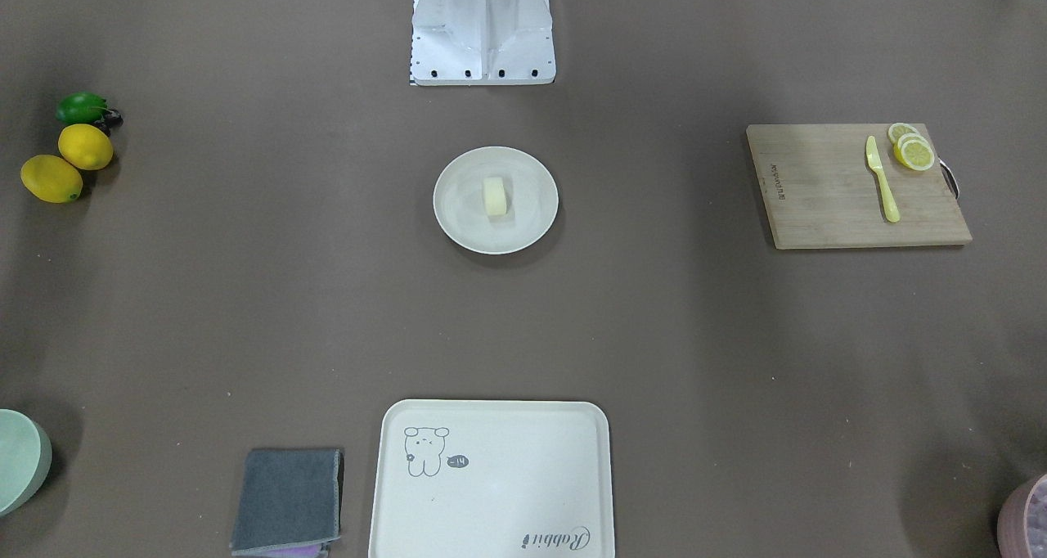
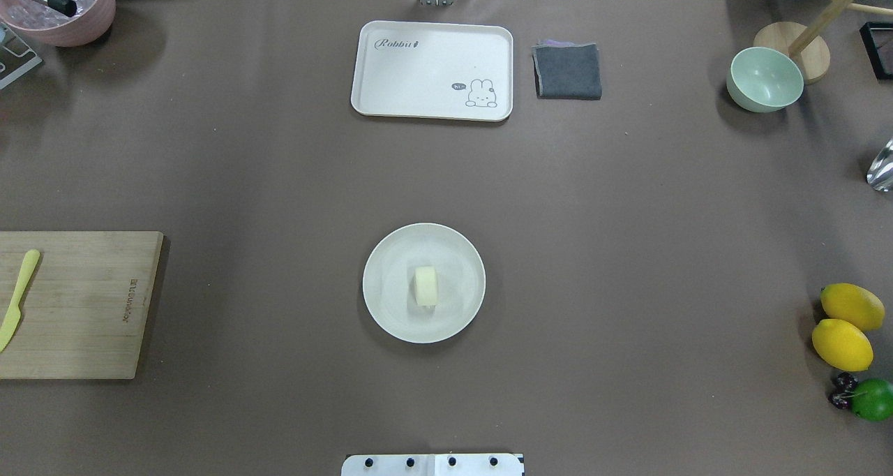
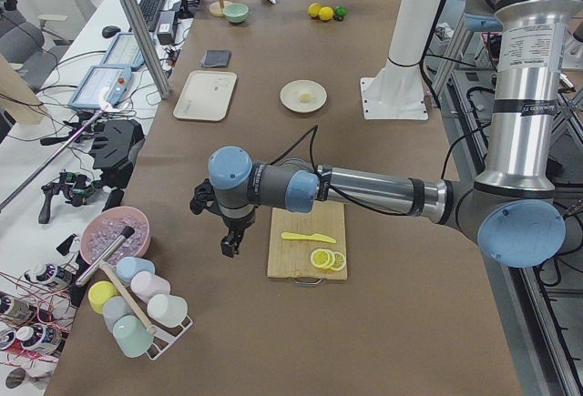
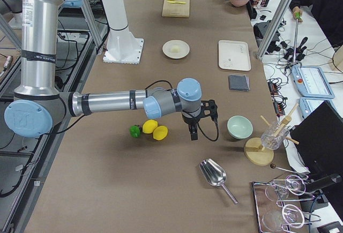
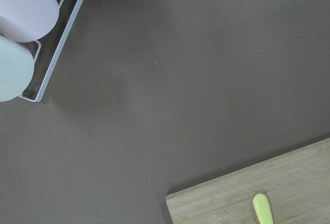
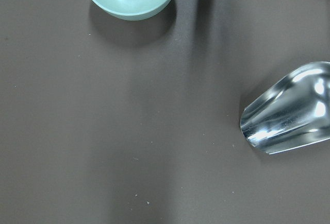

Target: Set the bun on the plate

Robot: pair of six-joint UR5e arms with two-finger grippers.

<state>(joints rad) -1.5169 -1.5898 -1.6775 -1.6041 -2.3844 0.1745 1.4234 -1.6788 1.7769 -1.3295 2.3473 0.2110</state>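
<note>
On the plate (image 2: 388,313) the bun (image 2: 425,285) lies lengthwise toward robot (image 2: 432,465); left pincer (image 3: 228,247), right pincer (image 4: 193,135): cannot tell.

Small pale cream bun (image 2: 426,285) on its side at centre of round cream-white plate (image 2: 389,307), mid-table.

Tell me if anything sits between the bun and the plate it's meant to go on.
Nothing visible does. The bun already lies on the plate, near its middle. The left gripper hangs beside the cutting board, the right gripper near the lemons, both far from the plate.
</note>
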